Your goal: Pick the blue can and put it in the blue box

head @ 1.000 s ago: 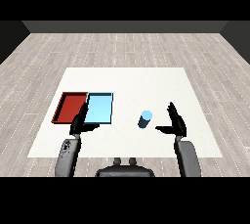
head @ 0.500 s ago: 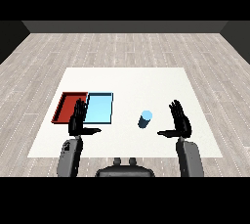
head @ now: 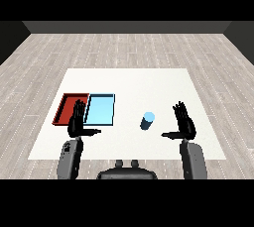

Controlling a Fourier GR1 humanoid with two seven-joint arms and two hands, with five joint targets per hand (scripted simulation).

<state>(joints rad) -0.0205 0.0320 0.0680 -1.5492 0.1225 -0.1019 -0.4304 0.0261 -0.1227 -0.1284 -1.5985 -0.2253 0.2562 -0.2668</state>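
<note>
A small blue can (head: 147,121) stands upright on the white table (head: 129,85), right of the trays. The light blue tray (head: 100,109) lies left of it, with the red tray (head: 71,107) at its far left side. My right hand (head: 184,123) is held up open, fingers straight and thumb out, a short way right of the can and apart from it. My left hand (head: 78,122) is open too, raised over the near edge where the two trays meet. Neither hand holds anything.
Bare white table surface stretches behind the can and trays and to the right. A grey plank floor surrounds the table on all sides.
My right hand has drifted slightly rightward and nearer, staying open. The left hand has shifted slightly left; the can and both trays have not moved.
</note>
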